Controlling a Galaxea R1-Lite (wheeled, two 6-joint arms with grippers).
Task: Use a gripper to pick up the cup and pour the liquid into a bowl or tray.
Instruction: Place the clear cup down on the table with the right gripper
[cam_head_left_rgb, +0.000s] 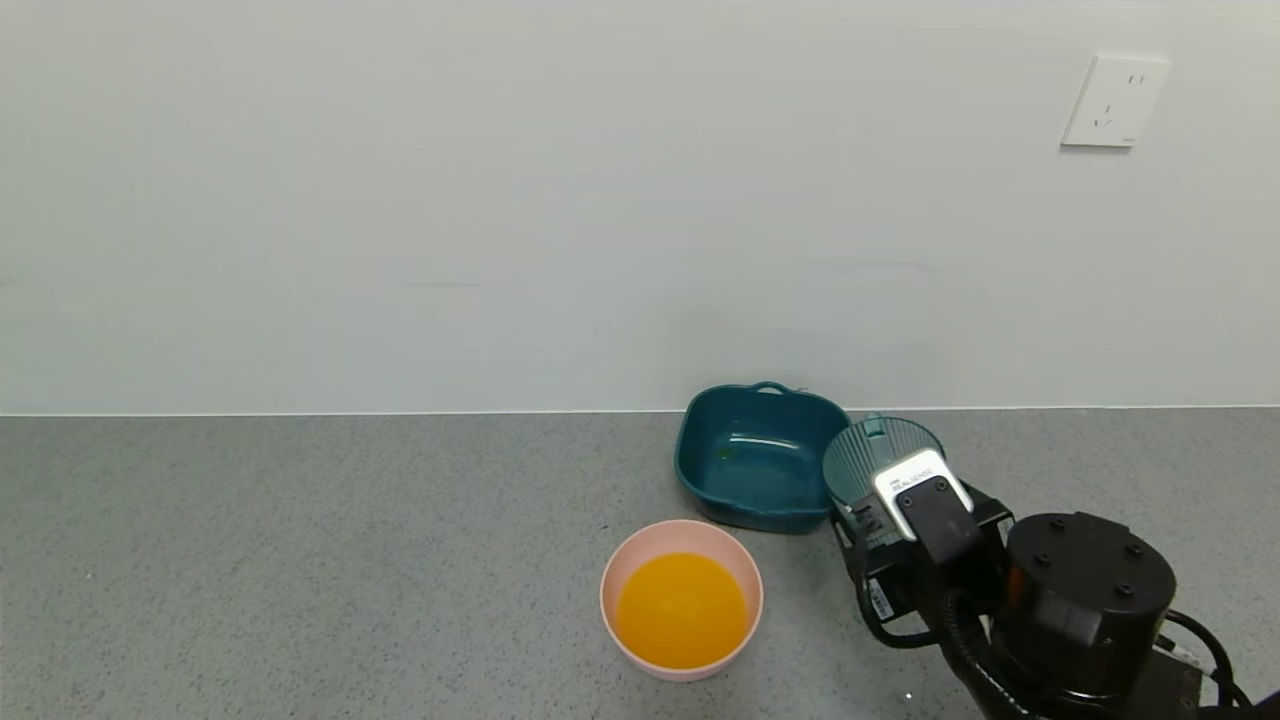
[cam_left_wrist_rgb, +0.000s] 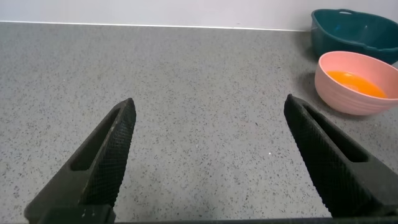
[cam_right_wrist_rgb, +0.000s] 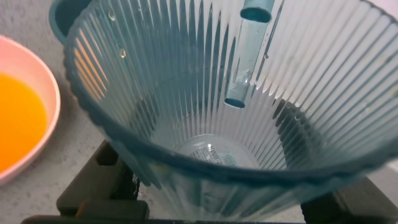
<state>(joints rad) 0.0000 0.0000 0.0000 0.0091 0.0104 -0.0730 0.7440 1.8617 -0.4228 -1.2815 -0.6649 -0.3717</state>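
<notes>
My right gripper (cam_head_left_rgb: 885, 515) is shut on the cup (cam_head_left_rgb: 880, 455), a ribbed pale blue-grey tumbler held just right of the teal basin. In the right wrist view the cup (cam_right_wrist_rgb: 249, 93) fills the frame; its inside holds only a few drops and the bare bottom shows. The gripper's (cam_right_wrist_rgb: 217, 199) dark fingers (cam_right_wrist_rgb: 93, 186) press on its lower sides. The liquid (cam_head_left_rgb: 681, 610), opaque orange, lies in the pink bowl (cam_head_left_rgb: 606, 590) on the counter, in front and to the left of the cup. My left gripper (cam_left_wrist_rgb: 209, 102) hangs open over bare counter, with the bowl (cam_left_wrist_rgb: 348, 102) farther off.
A dark teal basin (cam_head_left_rgb: 700, 470) with a handle stands against the wall behind the bowl, close to the cup, with nothing in it. The grey speckled counter (cam_head_left_rgb: 300, 560) stretches to the left. A wall socket (cam_head_left_rgb: 1115, 100) is at the upper right.
</notes>
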